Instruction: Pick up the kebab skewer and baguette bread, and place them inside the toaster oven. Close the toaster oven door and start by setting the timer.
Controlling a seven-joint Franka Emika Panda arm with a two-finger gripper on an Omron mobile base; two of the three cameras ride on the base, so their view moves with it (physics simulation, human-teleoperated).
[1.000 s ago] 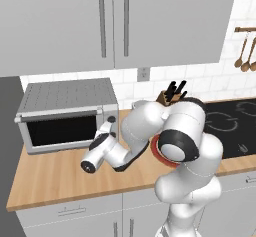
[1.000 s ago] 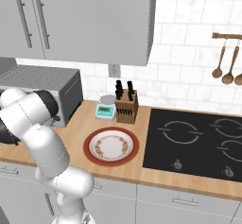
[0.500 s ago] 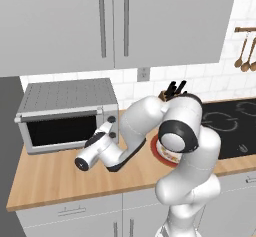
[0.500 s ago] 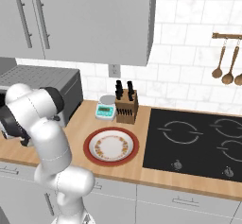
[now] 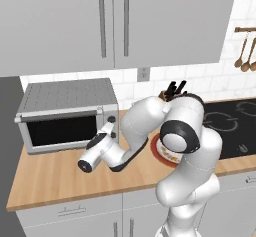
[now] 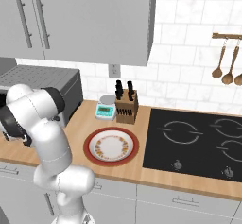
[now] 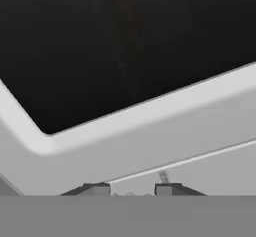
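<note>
The toaster oven [image 5: 65, 98] stands at the left end of the counter, and its box also appears behind my arm [image 6: 47, 79]. The toaster oven door [image 5: 60, 130] is closed; its dark glass and silver frame [image 7: 125, 46] lie close in front of the hand. My gripper [image 5: 110, 127] is open, pointing up at the oven's right panel just below a black knob [image 5: 112, 119]. Its tips [image 7: 132, 190] stand apart, and I cannot tell whether they touch a knob. The kebab skewer and baguette bread are hidden.
A red plate [image 6: 111, 146] lies on the wooden counter right of the oven, partly behind my arm [image 5: 156, 148]. Behind it stand a knife block [image 6: 126, 106] and a small scale [image 6: 106, 108]. A black hob [image 6: 198, 142] fills the right side.
The jaws are open. The back of the hand swung left, then came back a little to the right, while the tips stayed at the oven's right panel.
</note>
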